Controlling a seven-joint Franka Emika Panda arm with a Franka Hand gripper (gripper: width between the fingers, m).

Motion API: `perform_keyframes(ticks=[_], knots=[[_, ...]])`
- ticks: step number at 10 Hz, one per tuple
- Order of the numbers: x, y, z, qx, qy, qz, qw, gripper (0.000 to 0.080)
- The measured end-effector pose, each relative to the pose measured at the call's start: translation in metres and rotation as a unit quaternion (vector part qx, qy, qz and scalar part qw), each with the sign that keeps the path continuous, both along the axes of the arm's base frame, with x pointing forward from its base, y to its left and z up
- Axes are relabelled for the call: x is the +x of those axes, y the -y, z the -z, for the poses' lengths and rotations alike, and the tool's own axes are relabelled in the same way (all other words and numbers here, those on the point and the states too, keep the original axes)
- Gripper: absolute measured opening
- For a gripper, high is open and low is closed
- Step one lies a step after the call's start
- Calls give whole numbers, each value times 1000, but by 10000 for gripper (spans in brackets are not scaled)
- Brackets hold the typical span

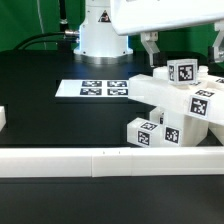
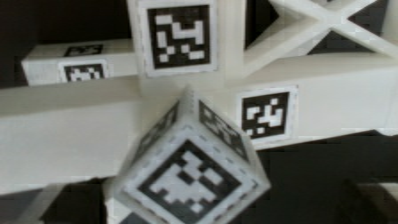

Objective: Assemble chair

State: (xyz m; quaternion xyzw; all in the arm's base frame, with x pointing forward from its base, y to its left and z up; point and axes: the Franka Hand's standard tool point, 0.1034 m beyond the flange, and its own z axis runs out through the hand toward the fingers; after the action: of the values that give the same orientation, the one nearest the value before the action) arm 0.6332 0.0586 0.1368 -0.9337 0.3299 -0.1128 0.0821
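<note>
Several chair pieces lie heaped at three o'clock, barely joined, we judge; our pincer hangs apart, empty.

Chunky white tagged chair pieces heaped together, exterior view's right.

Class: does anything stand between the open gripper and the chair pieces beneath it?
Nothing visible does. The gripper hangs open right above the chair pieces; the marker board lies aside, toward the exterior view's left.
</note>
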Motion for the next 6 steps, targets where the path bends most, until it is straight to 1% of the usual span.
perform_keyframes(ticks=[1, 2, 4, 6], knots=[[0, -1, -3, -11, 5, -40, 999, 648], [0, 1, -2, -23, 7, -77, 997, 648], [0, 1, -2, -28, 8, -96, 995, 648], [1, 0, -4, -38, 15, -129, 991, 648]])
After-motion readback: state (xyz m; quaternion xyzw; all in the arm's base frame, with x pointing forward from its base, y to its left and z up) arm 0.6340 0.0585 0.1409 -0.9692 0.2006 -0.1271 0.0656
